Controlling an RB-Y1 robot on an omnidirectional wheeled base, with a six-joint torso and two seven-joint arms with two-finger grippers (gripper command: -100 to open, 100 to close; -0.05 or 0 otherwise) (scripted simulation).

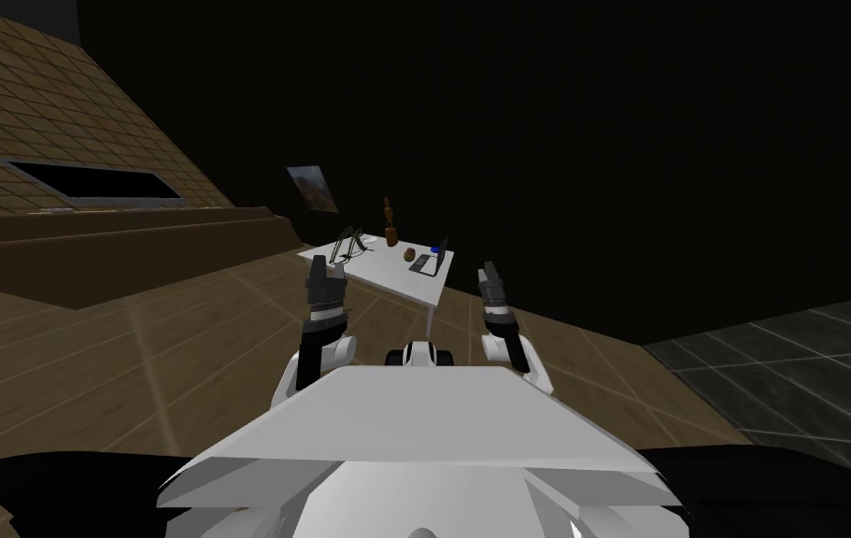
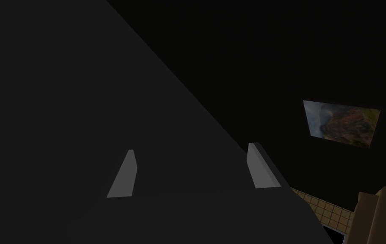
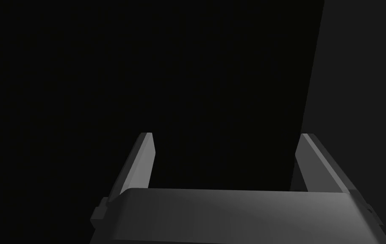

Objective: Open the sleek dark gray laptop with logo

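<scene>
A small dark grey laptop stands on a white table some way ahead of me, its lid raised at an angle. Both arms are held up in front of my chest, short of the table. My left gripper points upward with its fingers wide apart and nothing between them. My right gripper is raised the same way, its fingers open and empty.
On the table also stand a brown bottle, a small round fruit and a wire rack. A picture hangs on the dark wall behind. Wooden floor lies between me and the table; dark tiles lie to the right.
</scene>
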